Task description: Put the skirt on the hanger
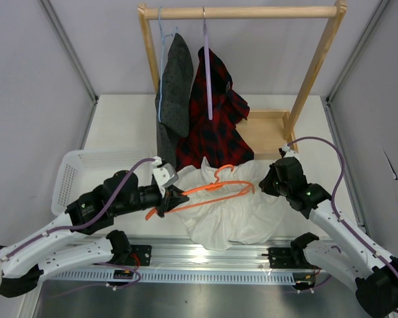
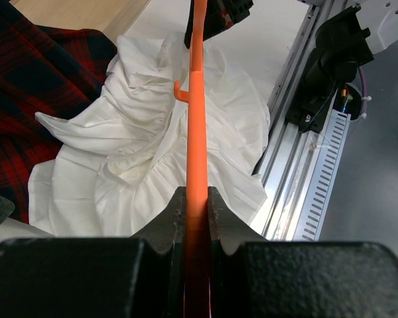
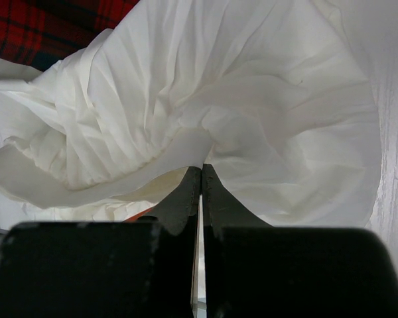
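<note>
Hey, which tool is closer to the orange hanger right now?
Left. The left tool is clamped on the hanger; the right tool pinches the skirt beside the hanger's other end.

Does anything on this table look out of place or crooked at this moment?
Yes. The skirt lies crumpled in a heap on the table, not hanging. The hanger slants across the top of it, gripped at one end by the left pincer.
</note>
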`<state>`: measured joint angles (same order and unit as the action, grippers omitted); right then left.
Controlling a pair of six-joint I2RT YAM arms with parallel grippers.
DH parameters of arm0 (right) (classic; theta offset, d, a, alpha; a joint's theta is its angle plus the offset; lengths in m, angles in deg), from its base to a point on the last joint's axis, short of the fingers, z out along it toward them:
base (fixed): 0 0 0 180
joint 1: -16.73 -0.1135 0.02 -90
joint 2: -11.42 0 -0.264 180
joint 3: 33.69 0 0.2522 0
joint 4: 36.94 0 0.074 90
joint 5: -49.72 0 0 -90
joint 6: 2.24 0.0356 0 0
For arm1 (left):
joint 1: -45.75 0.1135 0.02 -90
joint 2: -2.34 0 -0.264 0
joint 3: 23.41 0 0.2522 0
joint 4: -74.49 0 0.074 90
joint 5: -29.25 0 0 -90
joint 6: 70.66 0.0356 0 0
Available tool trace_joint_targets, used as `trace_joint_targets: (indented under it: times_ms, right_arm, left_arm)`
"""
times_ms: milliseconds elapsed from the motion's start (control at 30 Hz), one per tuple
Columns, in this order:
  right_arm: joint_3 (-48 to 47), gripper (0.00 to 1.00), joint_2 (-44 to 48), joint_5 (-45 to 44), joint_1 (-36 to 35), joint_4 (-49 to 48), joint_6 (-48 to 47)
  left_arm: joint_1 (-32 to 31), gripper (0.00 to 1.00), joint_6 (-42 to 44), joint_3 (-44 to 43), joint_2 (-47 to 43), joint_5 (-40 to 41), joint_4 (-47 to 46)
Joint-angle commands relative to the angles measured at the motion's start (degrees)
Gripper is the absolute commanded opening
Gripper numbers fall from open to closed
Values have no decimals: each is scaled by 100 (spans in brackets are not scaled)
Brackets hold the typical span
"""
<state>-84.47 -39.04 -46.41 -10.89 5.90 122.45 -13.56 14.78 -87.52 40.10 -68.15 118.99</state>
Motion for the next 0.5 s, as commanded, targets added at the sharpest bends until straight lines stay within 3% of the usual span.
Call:
trace_joint_targets:
  times_ms: [0, 467]
  right_arm:
    - [-297, 0, 62, -38, 28, -8, -42]
    - [-175, 0, 177, -20, 28, 27, -60]
  left_arm:
    - [-46, 0, -54, -63, 21, 273, -174]
    - [-46, 0, -54, -203, -23, 265, -446]
